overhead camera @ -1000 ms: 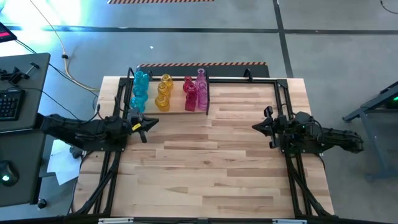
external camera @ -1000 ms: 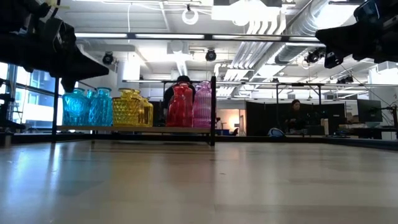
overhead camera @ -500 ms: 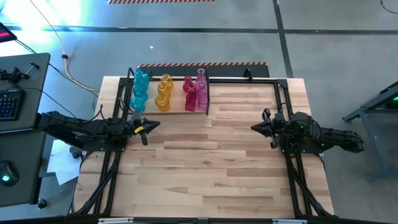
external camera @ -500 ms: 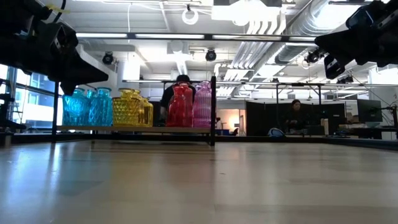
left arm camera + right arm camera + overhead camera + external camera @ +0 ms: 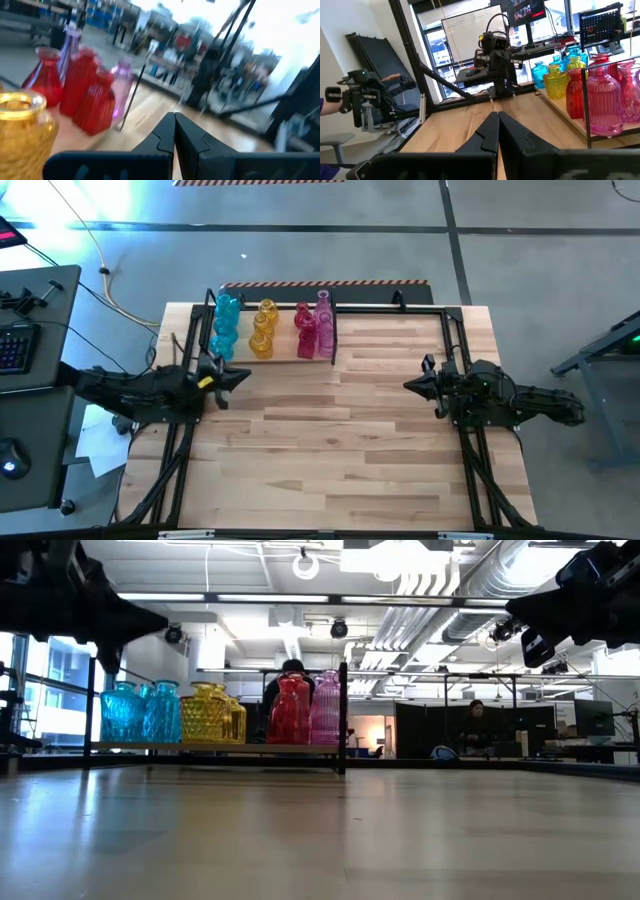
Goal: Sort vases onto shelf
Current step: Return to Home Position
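Vases [image 5: 268, 326] stand on the shelf [image 5: 220, 748] at the table's far side, grouped cyan, yellow, red and pink. The left gripper [image 5: 235, 376] has its fingers [image 5: 165, 135] pressed together on nothing, and so has the right gripper [image 5: 412, 384]. Within the last second the left gripper has lifted and drawn back from the shelf front toward its own edge, while the right has barely moved. Sorting looks done. No vase remains on the wooden tabletop [image 5: 330, 450], and nothing blocks the retreat.
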Controlling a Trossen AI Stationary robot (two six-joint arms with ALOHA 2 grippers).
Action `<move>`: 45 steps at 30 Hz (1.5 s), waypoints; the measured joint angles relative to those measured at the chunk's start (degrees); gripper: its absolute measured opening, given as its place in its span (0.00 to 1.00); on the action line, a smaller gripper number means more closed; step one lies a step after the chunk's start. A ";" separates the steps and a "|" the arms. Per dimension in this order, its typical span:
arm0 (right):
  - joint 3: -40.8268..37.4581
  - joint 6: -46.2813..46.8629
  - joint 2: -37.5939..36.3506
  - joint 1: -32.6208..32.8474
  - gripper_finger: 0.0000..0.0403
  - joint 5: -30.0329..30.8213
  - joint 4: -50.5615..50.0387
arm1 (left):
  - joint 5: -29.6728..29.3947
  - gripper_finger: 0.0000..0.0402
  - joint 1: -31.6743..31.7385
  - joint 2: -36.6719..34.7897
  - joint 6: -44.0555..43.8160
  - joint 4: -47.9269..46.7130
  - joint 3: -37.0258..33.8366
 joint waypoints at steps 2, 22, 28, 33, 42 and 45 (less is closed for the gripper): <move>0.00 0.00 -0.01 -0.24 0.00 0.00 -0.08 | 0.00 0.00 0.22 -2.24 -0.02 0.87 0.09; 0.00 0.00 0.17 -0.34 0.00 0.02 -1.31 | 0.55 0.00 6.92 -2.18 0.02 1.59 0.06; 0.00 0.00 0.17 -0.34 0.00 0.01 -1.31 | 0.53 0.00 11.06 -2.18 0.02 1.59 0.06; 0.00 0.00 0.17 -0.34 0.00 0.00 -1.31 | 0.51 0.00 12.02 -2.18 0.02 1.59 0.06; 0.00 0.00 0.18 -0.34 0.00 0.01 -1.32 | 0.51 0.00 11.98 -2.18 0.02 1.56 0.04; 0.00 0.00 0.17 -0.34 0.00 0.02 -1.31 | 0.51 0.00 11.98 -2.18 0.02 1.56 0.02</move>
